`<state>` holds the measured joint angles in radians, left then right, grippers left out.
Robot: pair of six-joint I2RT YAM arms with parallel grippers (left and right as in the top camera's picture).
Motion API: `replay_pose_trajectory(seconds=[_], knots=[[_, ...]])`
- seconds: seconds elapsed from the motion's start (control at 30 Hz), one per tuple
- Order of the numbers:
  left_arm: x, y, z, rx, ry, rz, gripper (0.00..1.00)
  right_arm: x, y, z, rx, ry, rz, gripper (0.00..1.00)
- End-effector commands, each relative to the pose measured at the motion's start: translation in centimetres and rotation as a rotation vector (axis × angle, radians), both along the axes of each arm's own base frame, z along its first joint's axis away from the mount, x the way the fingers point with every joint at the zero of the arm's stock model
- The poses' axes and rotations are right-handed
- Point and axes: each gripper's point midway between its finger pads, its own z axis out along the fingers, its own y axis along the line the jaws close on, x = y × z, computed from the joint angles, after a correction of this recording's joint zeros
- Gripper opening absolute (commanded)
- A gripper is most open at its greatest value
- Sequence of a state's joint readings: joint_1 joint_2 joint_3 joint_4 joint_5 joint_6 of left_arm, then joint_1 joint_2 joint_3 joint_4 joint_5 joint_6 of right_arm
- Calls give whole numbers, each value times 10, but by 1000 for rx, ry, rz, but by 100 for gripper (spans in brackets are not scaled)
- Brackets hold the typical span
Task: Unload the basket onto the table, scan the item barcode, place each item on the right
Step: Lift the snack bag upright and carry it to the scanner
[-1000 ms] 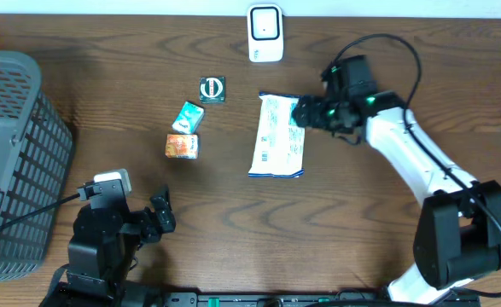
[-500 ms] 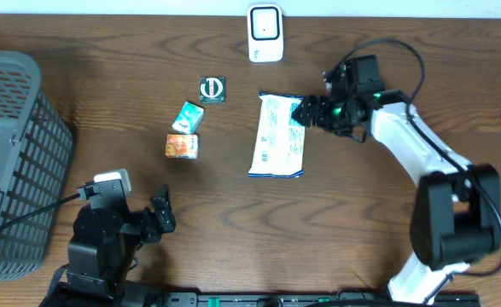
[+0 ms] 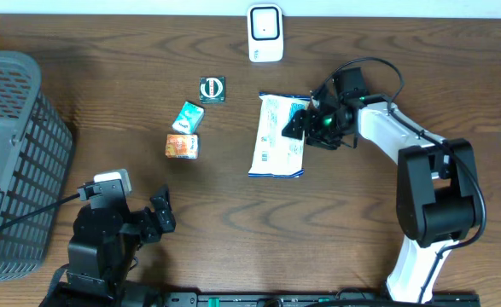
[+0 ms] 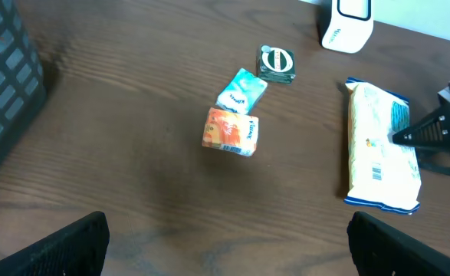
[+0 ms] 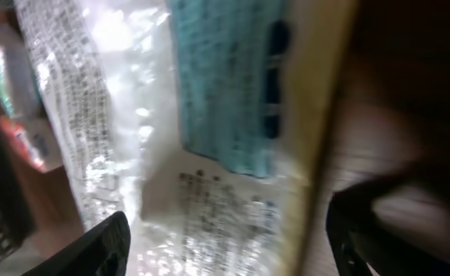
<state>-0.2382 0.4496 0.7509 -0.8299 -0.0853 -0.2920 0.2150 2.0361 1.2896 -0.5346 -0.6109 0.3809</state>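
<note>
No legible text; print on white packet (image 3: 271, 145) seemingly mere blur.

A dark wood-grain table (image 3: 233, 213) fills the view under even light; a pale strip (image 3: 105, 5) runs beyond its far edge.

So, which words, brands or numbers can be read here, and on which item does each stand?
No text can be read with certainty.
White packet: small print and a barcode, too blurred.
Teal packet: a brand word, too small.
Dark square item: a round logo, unreadable.
Orange packet: nothing legible.
White scanner: faint marking, unreadable.
</note>
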Motion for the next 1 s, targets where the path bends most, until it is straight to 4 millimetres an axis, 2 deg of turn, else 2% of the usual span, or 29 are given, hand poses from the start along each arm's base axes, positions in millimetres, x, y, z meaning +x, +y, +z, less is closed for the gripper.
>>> replay_pose_trajectory(seconds=[0.0, 0.07, 0.13, 0.17, 0.27, 0.3, 0.5, 0.7, 0.77, 0.97], knots=[[0, 2, 0, 3, -3, 14, 98, -13, 13, -24, 12, 61, 41, 74], [0, 2, 0, 3, -3, 14, 98, -14, 16, -33, 12, 77, 35, 71], [0, 2, 0, 3, -3, 14, 98, -12, 18, -42, 13, 90, 22, 62], [0, 2, 0, 3, -3, 14, 98, -11, 19, -45, 19, 84, 24, 52], [0, 2, 0, 3, -3, 14, 98, -4, 20, -49, 24, 60, 23, 12], [0, 2, 0, 3, -3, 14, 98, -3, 20, -48, 27, 52, 22, 2], [0, 2, 0, 3, -3, 14, 97, 9, 32, -15, 186, -9, 49, 1], [0, 2, 0, 3, -3, 14, 98, 21, 26, 31, 252, -101, 45, 1], [0, 2, 0, 3, -3, 14, 98, 26, 27, 53, 263, -160, 51, 1], [0, 2, 0, 3, -3, 14, 98, 33, 31, 141, 309, -398, 82, 1]])
